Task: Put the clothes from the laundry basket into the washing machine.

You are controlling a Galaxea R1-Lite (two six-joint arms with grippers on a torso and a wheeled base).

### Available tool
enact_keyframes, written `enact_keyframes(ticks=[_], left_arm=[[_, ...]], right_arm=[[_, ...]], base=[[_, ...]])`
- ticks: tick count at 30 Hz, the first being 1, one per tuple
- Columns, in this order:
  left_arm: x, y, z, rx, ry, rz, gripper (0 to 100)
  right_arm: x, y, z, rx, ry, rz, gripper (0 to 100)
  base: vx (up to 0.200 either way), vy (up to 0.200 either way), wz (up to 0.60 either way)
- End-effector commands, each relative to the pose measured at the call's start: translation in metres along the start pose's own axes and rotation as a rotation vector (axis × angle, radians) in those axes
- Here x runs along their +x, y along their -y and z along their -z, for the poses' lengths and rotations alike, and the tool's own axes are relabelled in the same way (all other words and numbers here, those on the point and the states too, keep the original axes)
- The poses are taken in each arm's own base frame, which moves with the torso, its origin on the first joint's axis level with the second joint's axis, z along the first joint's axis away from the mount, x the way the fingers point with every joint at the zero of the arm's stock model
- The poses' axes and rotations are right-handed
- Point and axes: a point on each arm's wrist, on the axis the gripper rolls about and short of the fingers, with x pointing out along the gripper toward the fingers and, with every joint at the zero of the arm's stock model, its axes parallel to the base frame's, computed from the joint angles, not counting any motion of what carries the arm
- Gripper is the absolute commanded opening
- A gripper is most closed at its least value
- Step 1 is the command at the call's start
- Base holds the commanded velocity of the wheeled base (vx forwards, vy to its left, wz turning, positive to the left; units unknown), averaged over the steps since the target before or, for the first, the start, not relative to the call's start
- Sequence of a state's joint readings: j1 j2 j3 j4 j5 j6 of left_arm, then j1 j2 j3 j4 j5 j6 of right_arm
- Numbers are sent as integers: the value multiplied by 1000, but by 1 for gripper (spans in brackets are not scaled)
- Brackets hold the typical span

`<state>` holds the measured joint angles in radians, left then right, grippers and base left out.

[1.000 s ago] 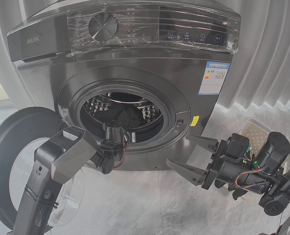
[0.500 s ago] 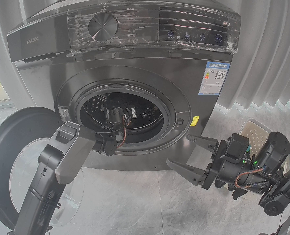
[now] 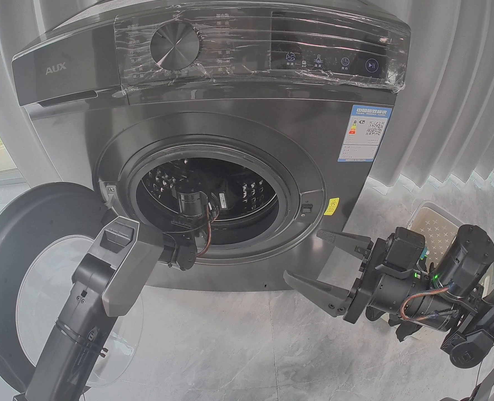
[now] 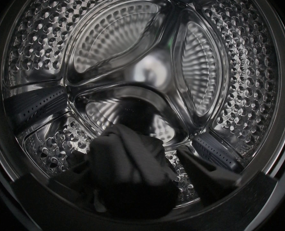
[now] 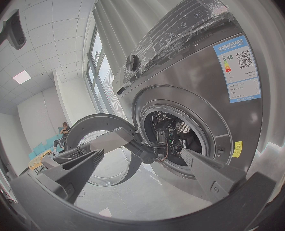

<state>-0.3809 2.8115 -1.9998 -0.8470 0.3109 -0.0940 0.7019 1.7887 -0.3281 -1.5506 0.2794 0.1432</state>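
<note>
Office-style room: panel ceiling, washing machine

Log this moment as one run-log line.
left gripper: open, in drum | dark garment: drum bottom | right gripper: open, outside drum

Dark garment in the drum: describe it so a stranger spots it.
Find the washing machine, its round door swung open. In its steel drum the dark garment lies bunched low at the front, the only soft, matte thing among shiny dimpled metal.
</note>
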Motion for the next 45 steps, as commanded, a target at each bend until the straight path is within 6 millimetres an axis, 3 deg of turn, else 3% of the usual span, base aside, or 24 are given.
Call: enact_keyframes(ticks=[1,10,17,22,26,28,32,33,36,40,42,45], left_arm=[[0,0,10,6,-16,-1,100],[-7,12,13,13,-35,10,100],[-36,23,-1,39,-113,39,100],[-72,32,-21,46,-145,75,100],[-97,36,-24,54,-164,100,100],[-118,37,-29,59,-174,121,100],[-136,36,-35,59,-174,136,100],[-156,36,-45,57,-168,156,100],[-179,36,-56,55,-169,182,100],[-219,34,-71,57,-179,228,100],[-249,31,-79,63,-192,270,100],[-273,27,-87,63,-196,305,100]], right_arm=[[0,-1,0,0,0,-2,100],[0,0,-1,-2,5,-3,100],[-2,-1,-5,-8,19,-5,100],[-3,-3,-8,-12,31,-8,100],[-3,-3,-9,-14,35,-10,100],[-3,-4,-9,-13,35,-13,100],[-3,-4,-9,-12,35,-13,100],[-4,-4,-9,-11,33,-13,100],[-4,-4,-9,-11,33,-11,100],[-5,-5,-7,-9,24,-12,100],[-6,-5,-7,-9,20,-11,100],[-10,-7,-8,-9,23,-10,100]], base=[[0,0,0],[0,0,0],[0,0,0],[0,0,0],[0,0,0],[0,0,0],[0,0,0],[0,0,0],[0,0,0],[0,0,0],[0,0,0],[0,0,0]])
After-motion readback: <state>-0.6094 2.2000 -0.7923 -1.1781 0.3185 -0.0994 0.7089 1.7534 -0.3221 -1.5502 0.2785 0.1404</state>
